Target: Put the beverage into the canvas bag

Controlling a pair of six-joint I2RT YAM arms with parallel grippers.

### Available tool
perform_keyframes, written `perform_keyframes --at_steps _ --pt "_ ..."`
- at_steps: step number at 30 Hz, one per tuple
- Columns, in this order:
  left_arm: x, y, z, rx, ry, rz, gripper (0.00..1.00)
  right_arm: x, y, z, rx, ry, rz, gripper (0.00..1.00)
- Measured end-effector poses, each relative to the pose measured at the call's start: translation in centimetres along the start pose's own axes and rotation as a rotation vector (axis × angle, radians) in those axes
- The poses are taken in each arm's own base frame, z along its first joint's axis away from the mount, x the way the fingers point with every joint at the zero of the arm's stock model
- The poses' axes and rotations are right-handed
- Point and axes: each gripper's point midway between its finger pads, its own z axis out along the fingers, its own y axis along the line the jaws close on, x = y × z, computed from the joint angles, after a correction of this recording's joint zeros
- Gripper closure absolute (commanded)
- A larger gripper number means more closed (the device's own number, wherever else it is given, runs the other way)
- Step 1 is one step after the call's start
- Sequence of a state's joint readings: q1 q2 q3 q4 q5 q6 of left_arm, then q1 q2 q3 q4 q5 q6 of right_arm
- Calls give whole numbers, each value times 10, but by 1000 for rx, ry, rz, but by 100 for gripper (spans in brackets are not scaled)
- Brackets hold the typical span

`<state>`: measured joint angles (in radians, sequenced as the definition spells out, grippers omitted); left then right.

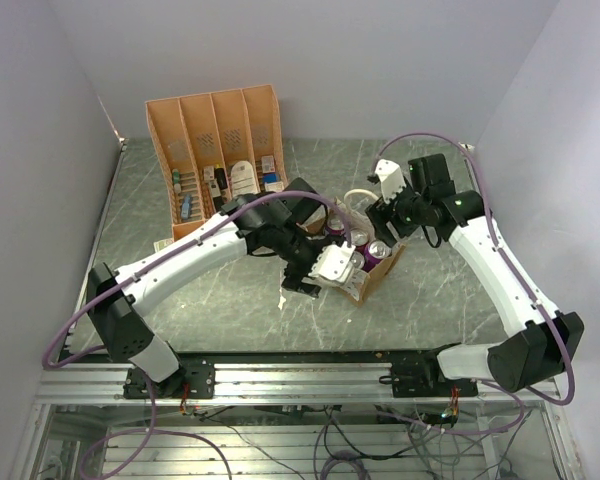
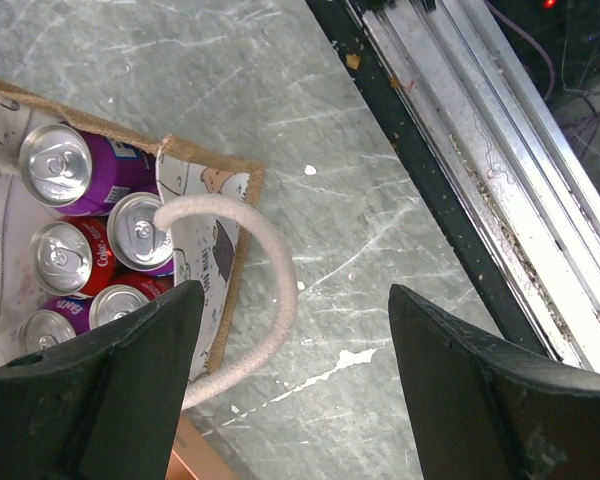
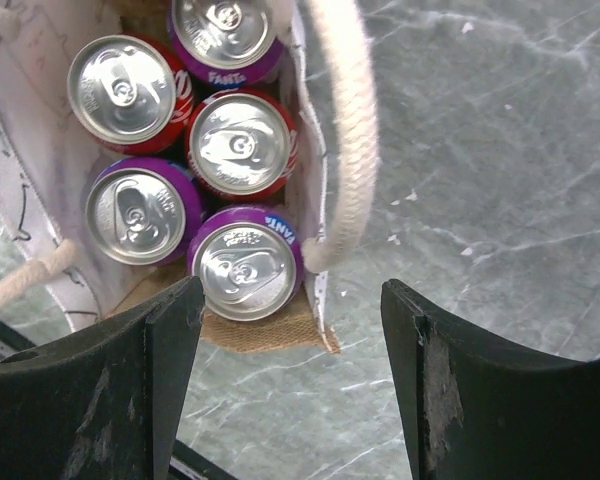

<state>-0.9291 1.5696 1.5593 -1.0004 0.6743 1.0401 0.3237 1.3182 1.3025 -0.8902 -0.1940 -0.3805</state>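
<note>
A grey-green worktop with pale marble veining fills the scene. Plain pale walls close it in on three sides: a back wall beyond its far edge, a left wall and a right wall along its sides. The light is soft and even, with only faint shadows. A few white flecks mark the worktop. Along its near edge runs a black strip, then an aluminium rail, with loose wires below.
</note>
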Motion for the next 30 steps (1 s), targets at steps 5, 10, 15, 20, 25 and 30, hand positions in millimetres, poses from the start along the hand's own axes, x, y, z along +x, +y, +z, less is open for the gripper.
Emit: perform_keyframes --at_steps 5,10,15,20,25,30 --pt "8 -4 8 5 48 6 22 -9 -11 4 40 -23 -6 34" --pt "19 -1 17 8 96 0 31 -11 -11 21 14 -20 -13 52" --pt "28 8 24 -5 121 -8 45 -21 -11 23 3 -58 -35 66" --pt "22 16 22 -38 112 -4 60 -28 -13 20 6 -80 -42 80" --pt "17 25 19 -79 107 -14 92 -35 -15 17 15 -100 -47 91" --pt "7 32 10 -136 85 -30 93 -36 -17 14 27 -99 -43 100"
